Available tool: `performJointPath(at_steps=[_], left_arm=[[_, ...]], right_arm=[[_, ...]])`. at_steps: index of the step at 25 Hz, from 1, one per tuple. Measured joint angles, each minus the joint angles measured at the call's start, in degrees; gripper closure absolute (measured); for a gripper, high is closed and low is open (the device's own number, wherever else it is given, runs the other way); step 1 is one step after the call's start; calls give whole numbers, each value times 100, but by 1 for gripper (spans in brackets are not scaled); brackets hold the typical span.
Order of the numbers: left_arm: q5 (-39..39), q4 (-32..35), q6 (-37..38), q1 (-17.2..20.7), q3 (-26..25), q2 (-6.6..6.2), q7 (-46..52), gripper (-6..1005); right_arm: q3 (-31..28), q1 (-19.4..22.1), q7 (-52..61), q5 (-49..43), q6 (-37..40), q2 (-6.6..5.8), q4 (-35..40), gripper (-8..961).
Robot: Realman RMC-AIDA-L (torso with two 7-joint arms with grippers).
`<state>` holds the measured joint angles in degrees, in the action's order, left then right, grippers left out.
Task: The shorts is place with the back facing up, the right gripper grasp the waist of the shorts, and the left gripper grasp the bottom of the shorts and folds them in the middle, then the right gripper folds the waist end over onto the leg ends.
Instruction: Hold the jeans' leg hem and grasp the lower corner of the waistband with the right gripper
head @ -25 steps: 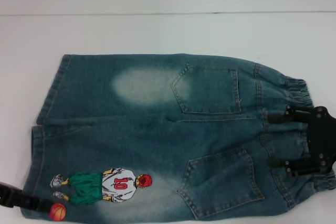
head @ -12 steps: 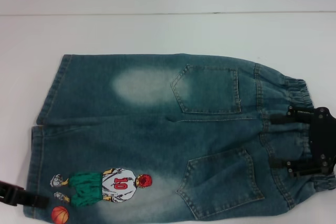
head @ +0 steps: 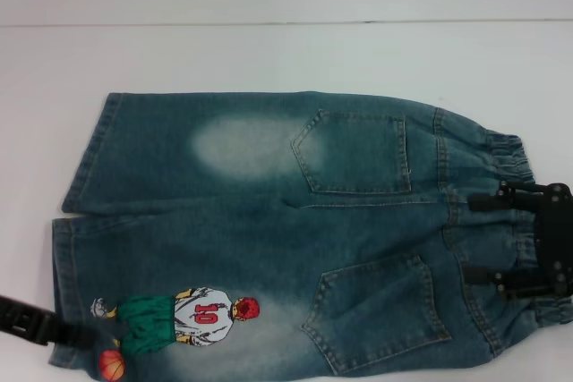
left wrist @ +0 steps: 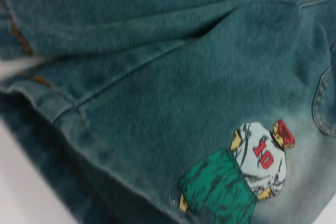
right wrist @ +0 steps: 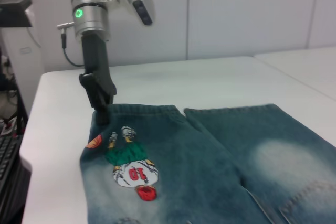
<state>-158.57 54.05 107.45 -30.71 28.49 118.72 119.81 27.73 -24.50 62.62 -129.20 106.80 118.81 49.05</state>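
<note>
Head view shows a white table (head: pixel 269 51) with the shorts (head: pixel 269 239) spread flat across it, back pockets up, leg ends to the left and the gathered band to the right. The waist of the shorts (head: pixel 506 163) lies puckered at the right side, and the right gripper (head: pixel 479 239) sits over its near half, its two black fingers (head: pixel 488 202) spread apart and reaching leftward over the denim. The bottom of the shorts (head: pixel 81 154) forms the left edge; at its near corner the left gripper (head: pixel 85 337) comes in from the left, beside the printed player (head: pixel 192 315) and the orange ball (head: pixel 111 364). Whether its fingers are apart or together cannot be told here.

The right wrist view gives what the head view hides: the left arm (right wrist: pixel 92 19) stands upright, its black tip pressed down at the hem just beside the ball print, the hem there slightly raised.

The left wrist view shows only denim up close, a lifted fold along the leg edge, and the number 10 figure.
</note>
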Motion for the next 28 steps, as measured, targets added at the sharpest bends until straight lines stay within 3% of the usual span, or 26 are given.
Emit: performJointPath(at_steps=[6, 9, 15, 22, 28], left_arm=[[-14, 13, -115, -72, 123, 108, 6, 996], [-25, -19, -213, -70, 245, 124, -13, 996], [-40, -136, -282, -83, 391, 131, -20, 996], [-55, -143, -303, -60, 450, 149, -21, 996], [-57, -163, -378, -26, 456, 172, -11, 996]], right_arm=[[-98, 130, 1084, -104, -103, -132, 665, 74], [-16, 113, 1706, -611, 116, -201, 1265, 75], [146, -300, 2643, -2067, 691, -283, 2163, 77], [721, -794, 3390, -3598, 699, -228, 2268, 79], [999, -844, 3528, -3661, 689, -185, 2102, 81]])
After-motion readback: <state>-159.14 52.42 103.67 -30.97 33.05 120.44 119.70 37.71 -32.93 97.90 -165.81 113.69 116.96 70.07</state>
